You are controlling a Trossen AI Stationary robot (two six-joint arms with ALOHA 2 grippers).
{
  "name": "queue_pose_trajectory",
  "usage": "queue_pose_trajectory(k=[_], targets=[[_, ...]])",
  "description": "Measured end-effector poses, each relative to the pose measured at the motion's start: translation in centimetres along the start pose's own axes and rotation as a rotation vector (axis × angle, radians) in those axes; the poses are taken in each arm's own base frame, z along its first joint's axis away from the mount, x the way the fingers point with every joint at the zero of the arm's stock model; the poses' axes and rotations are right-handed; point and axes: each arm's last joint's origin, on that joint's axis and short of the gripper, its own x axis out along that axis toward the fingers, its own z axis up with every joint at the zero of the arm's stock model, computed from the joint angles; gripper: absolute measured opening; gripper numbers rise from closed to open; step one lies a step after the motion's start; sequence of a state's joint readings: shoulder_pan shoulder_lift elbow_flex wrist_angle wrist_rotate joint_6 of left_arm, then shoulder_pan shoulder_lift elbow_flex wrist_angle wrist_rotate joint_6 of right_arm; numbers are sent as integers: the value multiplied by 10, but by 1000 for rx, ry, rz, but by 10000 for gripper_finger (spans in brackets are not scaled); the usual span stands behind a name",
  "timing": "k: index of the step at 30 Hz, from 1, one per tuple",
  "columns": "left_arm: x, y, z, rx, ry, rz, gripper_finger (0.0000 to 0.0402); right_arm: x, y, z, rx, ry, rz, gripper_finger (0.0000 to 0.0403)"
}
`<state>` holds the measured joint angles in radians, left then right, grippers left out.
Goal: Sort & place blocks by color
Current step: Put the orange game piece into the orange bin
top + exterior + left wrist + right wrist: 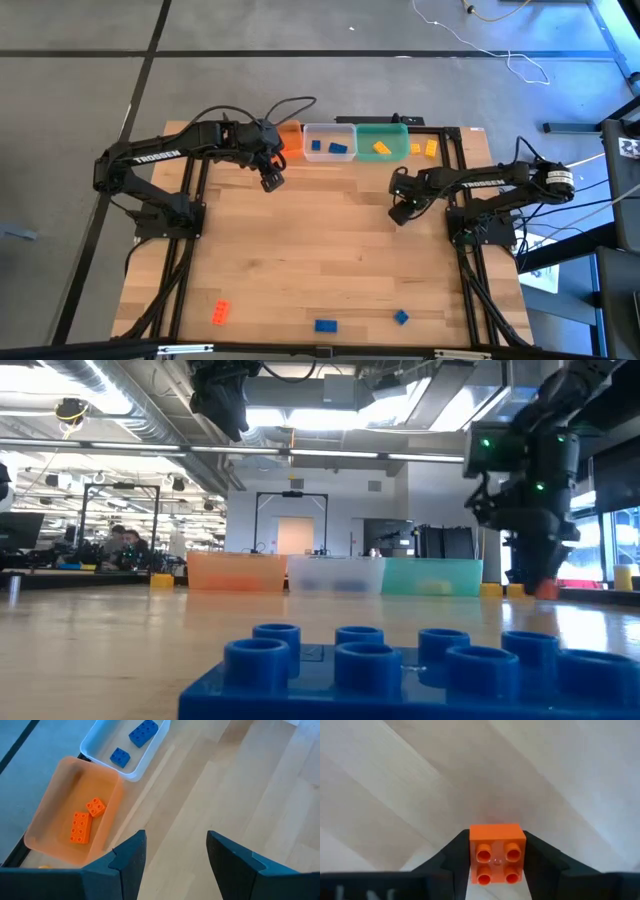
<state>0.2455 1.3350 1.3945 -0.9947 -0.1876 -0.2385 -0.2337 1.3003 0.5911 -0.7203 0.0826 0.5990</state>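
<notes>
My right gripper [399, 213] is over the table's right middle, shut on a small orange block [497, 852]. In the low view this gripper [540, 582] hangs low over the wood. My left gripper [272, 182] is open and holds nothing, raised near the far edge beside the orange tub [75, 815]. That tub holds two orange blocks [82, 822]. The clear tub [328, 143] holds two blue blocks [142, 732], and the green tub [381, 141] a yellow one. On the table near its near edge lie an orange block [220, 312] and two blue blocks [326, 325]. My right gripper pinches the orange block by two opposite side walls [472, 845], one finger [452, 857] on each side. The fingers come from above, pointing down. The block sits level with its studs facing the wrist camera. Whether its underside touches the wood, I cannot tell.
Two yellow blocks [424, 148] lie on the table just right of the green tub. The three tubs stand in a row along the far edge. One blue block [400, 670] fills the low view's foreground. Bare wood spans the table's middle [330, 240].
</notes>
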Motion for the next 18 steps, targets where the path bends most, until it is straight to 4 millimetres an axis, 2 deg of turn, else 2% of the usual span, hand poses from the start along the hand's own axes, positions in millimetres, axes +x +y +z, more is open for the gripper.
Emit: queue_pose_trajectory(k=[8,14,18], targets=[[0,-3,-1,-93,29,-101,199,-33,22,35,-138,-218,80,141],[-2,-11,-2,119,7,-118,199,-66,45,58,-290,-453,171,141],[-3,-18,-2,337,-25,-131,199,-87,58,69,-381,-605,205,141]])
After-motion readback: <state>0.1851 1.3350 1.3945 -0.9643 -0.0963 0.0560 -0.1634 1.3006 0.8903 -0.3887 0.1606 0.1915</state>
